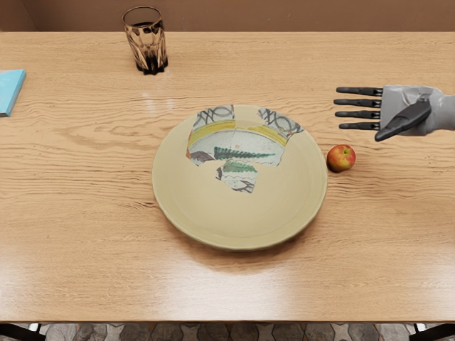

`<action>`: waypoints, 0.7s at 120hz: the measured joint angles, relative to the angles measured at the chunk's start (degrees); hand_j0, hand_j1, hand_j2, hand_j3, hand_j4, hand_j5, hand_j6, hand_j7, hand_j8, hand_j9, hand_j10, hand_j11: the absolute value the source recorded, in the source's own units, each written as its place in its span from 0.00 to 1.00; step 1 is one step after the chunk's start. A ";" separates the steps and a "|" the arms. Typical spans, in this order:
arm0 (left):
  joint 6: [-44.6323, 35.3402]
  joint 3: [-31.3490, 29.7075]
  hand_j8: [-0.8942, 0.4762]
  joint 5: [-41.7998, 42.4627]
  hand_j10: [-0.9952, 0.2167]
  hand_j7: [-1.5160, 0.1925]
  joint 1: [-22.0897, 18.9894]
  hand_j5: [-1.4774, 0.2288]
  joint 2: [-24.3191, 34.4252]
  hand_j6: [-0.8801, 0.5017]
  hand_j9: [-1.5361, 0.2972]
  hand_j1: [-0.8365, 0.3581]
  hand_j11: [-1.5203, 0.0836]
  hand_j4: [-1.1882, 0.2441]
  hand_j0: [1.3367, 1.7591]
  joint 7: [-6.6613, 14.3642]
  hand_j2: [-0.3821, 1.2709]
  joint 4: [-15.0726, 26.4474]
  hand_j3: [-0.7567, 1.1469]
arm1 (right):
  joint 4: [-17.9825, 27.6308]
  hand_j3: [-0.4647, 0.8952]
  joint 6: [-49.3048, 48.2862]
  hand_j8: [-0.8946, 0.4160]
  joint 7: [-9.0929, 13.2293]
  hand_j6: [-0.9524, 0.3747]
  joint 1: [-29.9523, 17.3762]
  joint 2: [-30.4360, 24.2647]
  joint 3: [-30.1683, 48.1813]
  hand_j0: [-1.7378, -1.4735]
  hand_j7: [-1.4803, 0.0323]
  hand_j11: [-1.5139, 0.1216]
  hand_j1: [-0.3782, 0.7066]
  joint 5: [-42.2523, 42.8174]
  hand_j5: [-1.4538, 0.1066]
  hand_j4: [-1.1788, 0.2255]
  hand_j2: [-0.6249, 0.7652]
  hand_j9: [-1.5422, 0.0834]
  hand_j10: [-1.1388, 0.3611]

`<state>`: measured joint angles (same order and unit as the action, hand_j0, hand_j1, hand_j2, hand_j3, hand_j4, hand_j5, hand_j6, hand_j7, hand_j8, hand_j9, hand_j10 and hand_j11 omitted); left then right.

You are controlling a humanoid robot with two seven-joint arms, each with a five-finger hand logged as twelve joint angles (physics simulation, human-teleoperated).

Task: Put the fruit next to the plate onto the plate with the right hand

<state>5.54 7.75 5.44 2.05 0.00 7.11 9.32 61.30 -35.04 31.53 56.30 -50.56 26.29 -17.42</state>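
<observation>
A small red and yellow apple (341,158) lies on the wooden table, just off the right rim of a wide cream plate (213,213) with a painted pattern in its upper half. My right hand (370,112) hovers above and to the right of the apple, apart from it. Its fingers (357,103) are stretched out flat toward the left and hold nothing. The left arm does not show.
A brown drinking glass (146,39) stands at the back left. A light blue flat object (10,89) pokes in at the left edge. The table's front edge runs along the bottom of the view.
</observation>
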 joint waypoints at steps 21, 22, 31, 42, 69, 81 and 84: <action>0.00 0.00 0.65 0.00 0.82 0.89 0.03 0.87 0.00 0.64 0.84 0.99 0.95 0.83 0.76 0.00 0.23 0.00 0.40 | -0.02 0.34 0.00 0.68 -0.04 0.72 0.41 0.10 0.16 0.30 0.98 0.93 0.03 1.97 0.93 0.84 0.45 0.95 0.76; 0.00 0.00 0.65 0.00 0.82 0.89 0.01 0.87 0.00 0.64 0.84 0.99 0.95 0.83 0.76 0.00 0.23 0.00 0.40 | -0.02 0.34 0.00 0.68 -0.04 0.72 0.49 0.10 0.17 0.30 0.98 0.93 0.03 2.21 0.93 0.84 0.45 0.95 0.76; 0.00 0.00 0.65 0.00 0.82 0.89 0.06 0.87 0.00 0.64 0.84 0.99 0.95 0.83 0.76 0.00 0.23 0.00 0.40 | -0.04 0.34 0.00 0.68 -0.04 0.72 1.61 -0.01 0.24 0.30 0.98 0.93 0.03 4.63 0.93 0.84 0.45 0.95 0.76; 0.00 0.00 0.65 0.00 0.82 0.89 0.02 0.87 0.00 0.64 0.84 0.99 0.95 0.83 0.76 0.00 0.23 0.00 0.40 | -0.22 0.34 0.00 0.68 -0.25 0.72 3.82 -0.25 0.30 0.30 0.98 0.93 0.03 9.57 0.93 0.84 0.45 0.95 0.76; 0.00 0.00 0.65 0.00 0.82 0.89 0.00 0.87 0.00 0.64 0.84 0.99 0.95 0.83 0.76 0.00 0.23 0.00 0.40 | 2.89 0.34 0.00 0.68 -1.37 0.72 8.39 -0.13 4.75 0.30 0.98 0.93 0.03 34.12 0.93 0.84 0.45 0.95 0.76; 0.00 -0.01 0.65 0.00 0.82 0.89 0.05 0.87 0.00 0.64 0.84 0.99 0.95 0.83 0.76 0.00 0.23 0.00 0.40 | 7.29 0.34 0.01 0.68 -3.23 0.72 8.48 -0.05 6.48 0.30 0.98 0.93 0.03 43.47 0.93 0.84 0.45 0.95 0.76; 0.00 -0.01 0.65 0.00 0.82 0.89 0.05 0.87 0.00 0.64 0.84 0.99 0.95 0.83 0.76 0.00 0.23 0.00 0.40 | 8.20 0.34 0.01 0.68 -3.66 0.72 8.42 -0.06 6.69 0.30 0.98 0.93 0.03 45.18 0.93 0.84 0.45 0.95 0.76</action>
<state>5.54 7.74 5.45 2.10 0.00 7.12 9.32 69.49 -35.03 27.87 64.72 -50.62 32.98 27.76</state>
